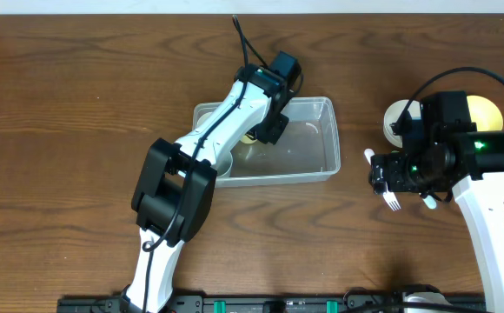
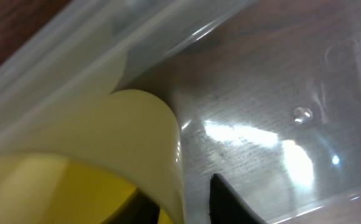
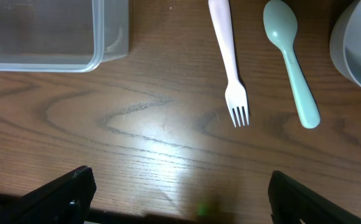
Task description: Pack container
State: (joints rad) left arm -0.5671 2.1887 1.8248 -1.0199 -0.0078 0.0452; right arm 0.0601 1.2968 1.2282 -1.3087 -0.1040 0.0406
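Container (image 1: 311, 146), a clear rectangular tub with rounded corners and a rim, is sitting mid-table. A pale yellow cup (image 2: 106, 143) is resting inside it against one wall. The left gripper (image 1: 271, 124) is reaching in right by that cup; I cannot tell whether it is gripping. The right gripper (image 3: 180, 193) is hovering with its jaws wide over a pale pink fork (image 3: 229, 62) and a green spoon (image 3: 290, 59), which are lying beside a white bowl (image 3: 358, 50) on the brown wooden table (image 1: 78, 104).

Left arm (image 1: 226, 117) stretched forward, wrist tipped down; left gripper (image 1: 262, 132) low, its gap unclear; right gripper (image 3: 180, 186) hovers facing down, jaws wide apart.
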